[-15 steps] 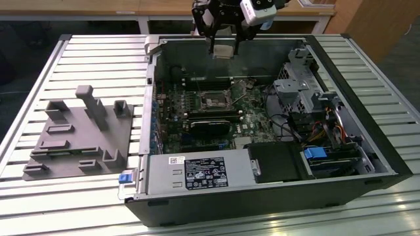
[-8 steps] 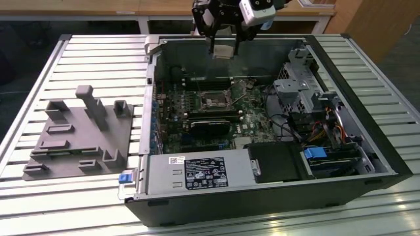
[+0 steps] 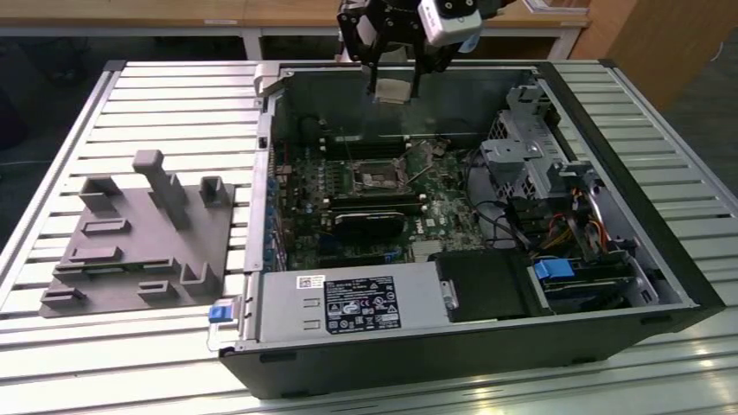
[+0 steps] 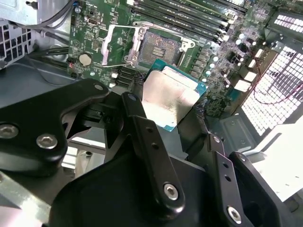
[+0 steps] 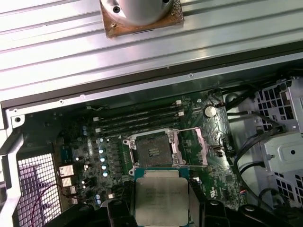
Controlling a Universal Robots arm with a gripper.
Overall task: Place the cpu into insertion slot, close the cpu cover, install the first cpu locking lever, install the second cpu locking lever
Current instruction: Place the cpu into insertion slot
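Observation:
My gripper (image 3: 392,85) hangs high over the rear of the open computer case, shut on the cpu (image 3: 392,90), a flat silver square on a green base. In both wrist views the cpu (image 4: 171,97) (image 5: 161,196) sits between my black fingers (image 4: 142,127) (image 5: 118,210). The insertion slot (image 3: 378,180) (image 4: 158,47) (image 5: 152,150) lies uncovered on the green board below, well apart from the cpu. Beside the slot, the cpu cover (image 4: 112,45) (image 5: 201,149) is swung open. A thin wire lever (image 4: 113,66) sticks out next to it.
Long black memory slots (image 5: 137,118) run beside the socket. A black heatsink (image 3: 369,220), power supply (image 3: 346,303), drive cage (image 3: 531,147) and cables (image 3: 565,233) fill the case. A grey fixture block (image 3: 138,233) sits on the slatted table at the exterior view's left.

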